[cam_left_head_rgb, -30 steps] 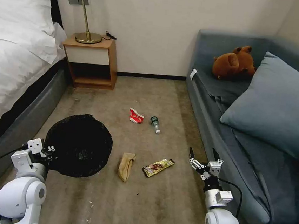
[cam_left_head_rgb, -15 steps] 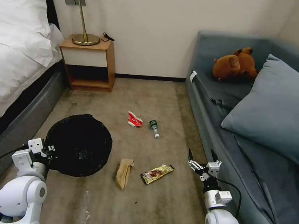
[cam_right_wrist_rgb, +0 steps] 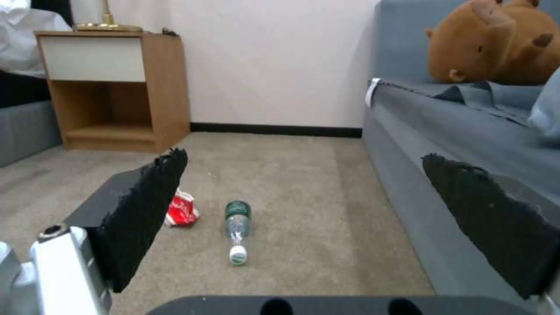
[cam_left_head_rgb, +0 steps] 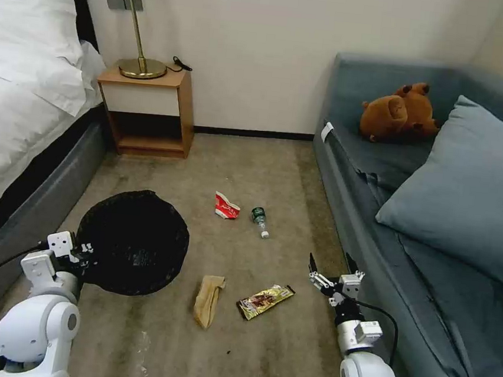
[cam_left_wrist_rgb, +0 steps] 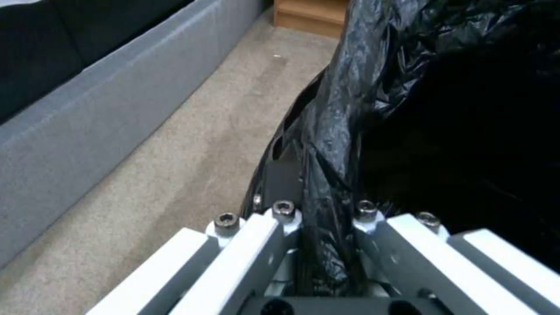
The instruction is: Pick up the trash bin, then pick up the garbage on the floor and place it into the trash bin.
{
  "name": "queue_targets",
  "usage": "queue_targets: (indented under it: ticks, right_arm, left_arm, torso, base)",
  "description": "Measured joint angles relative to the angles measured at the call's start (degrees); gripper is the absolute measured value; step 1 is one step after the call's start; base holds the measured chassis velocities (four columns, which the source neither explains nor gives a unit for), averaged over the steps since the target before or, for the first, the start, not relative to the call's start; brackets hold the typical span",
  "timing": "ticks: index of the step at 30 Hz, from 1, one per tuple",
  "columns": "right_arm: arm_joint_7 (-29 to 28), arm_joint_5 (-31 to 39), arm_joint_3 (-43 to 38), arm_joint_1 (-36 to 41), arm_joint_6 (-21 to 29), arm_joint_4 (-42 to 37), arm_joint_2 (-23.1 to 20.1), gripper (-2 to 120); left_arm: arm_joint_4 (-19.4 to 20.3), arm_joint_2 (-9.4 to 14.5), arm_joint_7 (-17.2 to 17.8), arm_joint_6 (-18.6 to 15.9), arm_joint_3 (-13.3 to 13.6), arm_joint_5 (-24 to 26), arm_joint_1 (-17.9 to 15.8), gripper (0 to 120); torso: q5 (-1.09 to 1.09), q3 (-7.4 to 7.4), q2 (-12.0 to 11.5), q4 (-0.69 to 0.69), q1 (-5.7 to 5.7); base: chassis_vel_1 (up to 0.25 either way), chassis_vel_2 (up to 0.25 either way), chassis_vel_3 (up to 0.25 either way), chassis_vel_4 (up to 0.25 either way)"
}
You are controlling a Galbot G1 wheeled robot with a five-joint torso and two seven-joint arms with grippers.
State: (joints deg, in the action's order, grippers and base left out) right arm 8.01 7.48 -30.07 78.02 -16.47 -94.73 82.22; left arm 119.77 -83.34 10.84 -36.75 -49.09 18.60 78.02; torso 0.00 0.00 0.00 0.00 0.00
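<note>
The trash bin (cam_left_head_rgb: pixel 133 241), its black crinkly liner (cam_left_wrist_rgb: pixel 362 109) over the rim, hangs at the lower left. My left gripper (cam_left_head_rgb: pixel 82 253) is shut on its rim, liner pinched between the fingers. Garbage lies on the carpet: a crushed red-and-white carton (cam_left_head_rgb: pixel 226 206) (cam_right_wrist_rgb: pixel 182 210), a small clear bottle (cam_left_head_rgb: pixel 259 221) (cam_right_wrist_rgb: pixel 237 229) with a green label, a tan paper bag (cam_left_head_rgb: pixel 207 300) and a gold-brown wrapper (cam_left_head_rgb: pixel 264 300). My right gripper (cam_left_head_rgb: pixel 329 266) is open, low beside the sofa, right of the wrapper and short of the bottle.
A bed (cam_left_head_rgb: pixel 22 107) runs along the left and a grey-blue sofa (cam_left_head_rgb: pixel 390 225) along the right, with a cushion and a brown plush toy (cam_left_head_rgb: pixel 398 111). A wooden nightstand (cam_left_head_rgb: pixel 146 110) with a lamp stands at the far wall. Carpet lies between.
The whole head view has shifted, so the camera moved. The right gripper has moved slightly left and lower in the view. The left gripper keeps its hold on the bin.
</note>
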Motion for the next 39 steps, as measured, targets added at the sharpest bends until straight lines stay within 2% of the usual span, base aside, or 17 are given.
queue_targets:
  ticks: [11, 18, 23, 24, 26, 27, 29, 31, 34, 35, 38, 39]
  right_arm:
    - [-0.8, -0.6, 4.7, -1.4, -0.1, 3.1, -0.9, 100]
    - [-2.9, 1.0, 10.3, -3.8, 2.8, 6.3, -2.8, 100]
    - [-5.9, 4.6, 14.6, -5.6, 9.4, 8.8, -3.2, 100]
    - [-5.9, 4.6, 14.6, -5.6, 9.4, 8.8, -3.2, 100]
    - [-8.7, 6.6, 16.2, -6.5, 12.7, 9.4, -2.6, 100]
    - [-8.7, 6.6, 16.2, -6.5, 12.7, 9.4, -2.6, 100]
    - [-10.2, 8.7, 17.0, -6.7, 19.6, 8.7, -2.4, 100]
    - [-10.4, 9.4, 17.3, -6.8, 21.6, 8.4, -2.4, 100]
    - [-12.6, 11.8, 17.5, -7.1, 28.8, 7.8, -1.6, 100]
    - [-12.6, 11.8, 17.5, -7.1, 28.8, 7.8, -1.6, 100]
    - [-16.8, 13.3, 17.3, -7.8, 34.3, 8.4, -0.3, 100]
    - [-16.8, 13.3, 17.3, -7.8, 34.3, 8.4, -0.3, 100]
  left_arm:
    - [-0.4, 0.1, -0.2, 0.2, -0.2, 0.1, -0.1, 2]
    - [0.1, 0.0, -0.2, 0.2, -0.3, 0.0, 0.2, 2]
    - [0.7, -0.6, -0.1, 0.1, -0.3, -0.4, 0.5, 2]
    - [0.7, -0.6, -0.1, 0.1, -0.3, -0.4, 0.5, 2]
    - [1.1, -0.8, 0.0, 0.0, -0.3, -0.7, 0.6, 2]
    - [1.1, -0.8, 0.0, 0.0, -0.3, -0.7, 0.6, 2]
    - [1.3, -0.9, 0.1, 0.0, -0.4, -0.8, 0.9, 2]
    - [1.4, -1.0, 0.1, 0.0, -0.4, -0.9, 1.1, 2]
    - [1.5, -1.3, 0.1, 0.0, -0.4, -1.0, 1.4, 2]
    - [1.5, -1.3, 0.1, 0.0, -0.4, -1.0, 1.4, 2]
    - [1.7, -1.5, 0.1, 0.0, -0.2, -1.1, 1.5, 2]
    - [1.7, -1.5, 0.1, 0.0, -0.2, -1.1, 1.5, 2]
  torso:
    - [0.0, 0.0, 0.0, 0.0, 0.0]
    - [0.0, 0.0, 0.0, 0.0, 0.0]
    - [0.0, 0.0, 0.0, 0.0, 0.0]
    - [0.0, 0.0, 0.0, 0.0, 0.0]
    - [0.0, 0.0, 0.0, 0.0, 0.0]
    - [0.0, 0.0, 0.0, 0.0, 0.0]
    - [0.0, 0.0, 0.0, 0.0, 0.0]
    - [0.0, 0.0, 0.0, 0.0, 0.0]
    - [-0.01, 0.0, 0.0, 0.0, 0.0]
    - [-0.01, 0.0, 0.0, 0.0, 0.0]
    - [0.0, 0.0, 0.0, 0.0, 0.0]
    - [0.0, 0.0, 0.0, 0.0, 0.0]
  base:
    - [0.0, 0.0, 0.0, 0.0]
    - [0.0, 0.0, 0.0, 0.0]
    - [0.0, 0.0, 0.0, 0.0]
    - [0.0, 0.0, 0.0, 0.0]
    - [0.0, 0.0, 0.0, 0.0]
    - [0.0, 0.0, 0.0, 0.0]
    - [0.0, 0.0, 0.0, 0.0]
    - [0.0, 0.0, 0.0, 0.0]
    - [0.0, 0.0, 0.0, 0.0]
    - [0.0, 0.0, 0.0, 0.0]
    - [0.0, 0.0, 0.0, 0.0]
    - [0.0, 0.0, 0.0, 0.0]
